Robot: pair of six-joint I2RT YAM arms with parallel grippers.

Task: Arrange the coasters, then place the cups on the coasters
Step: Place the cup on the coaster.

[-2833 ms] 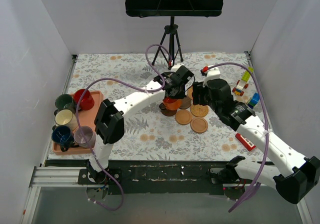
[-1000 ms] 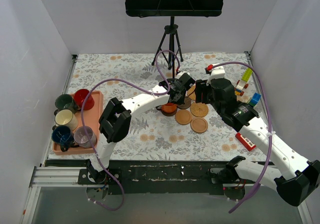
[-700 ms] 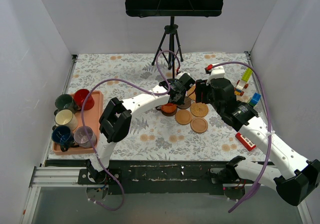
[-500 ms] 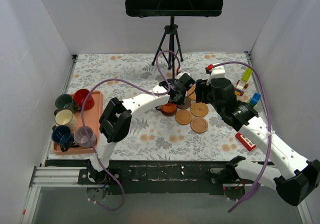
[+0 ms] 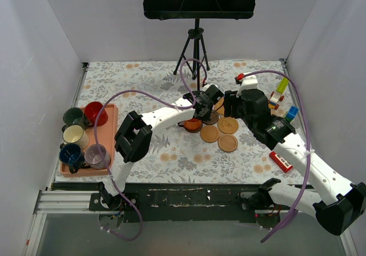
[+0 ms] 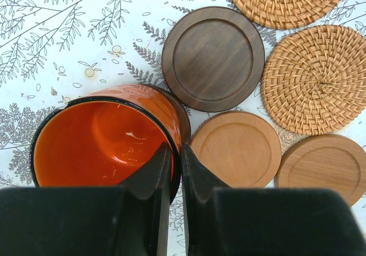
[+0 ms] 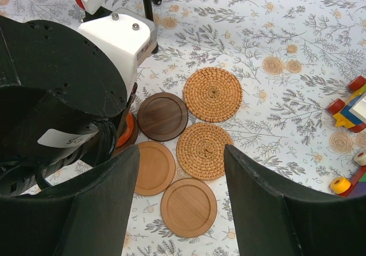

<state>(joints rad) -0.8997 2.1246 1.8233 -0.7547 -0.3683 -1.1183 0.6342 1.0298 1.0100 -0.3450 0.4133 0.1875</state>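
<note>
My left gripper [image 6: 175,151] is shut on the rim of the orange cup [image 6: 106,144], one finger inside and one outside. The cup stands upright on a dark brown coaster [image 6: 185,119], mostly hidden beneath it. Beside it lie another dark brown coaster [image 6: 213,58], two rattan coasters [image 6: 317,79] and two wooden ones [image 6: 237,148]. My right gripper [image 7: 182,151] hangs open above this cluster, holding nothing. In the top view the orange cup [image 5: 193,123] is under the left gripper [image 5: 198,112]. The red cup [image 5: 95,113], green, cream, blue and purple-grey cups stand at the far left.
The pink tray [image 5: 112,118] holds the other cups near the left wall. Toy blocks [image 5: 278,99] and a red block [image 5: 280,161] lie on the right. A music stand's tripod [image 5: 196,50] stands just behind the coasters. White walls close three sides.
Over the earlier frames my left gripper lowered the orange cup onto the dark brown coaster. In the last second neither arm has visibly moved.
</note>
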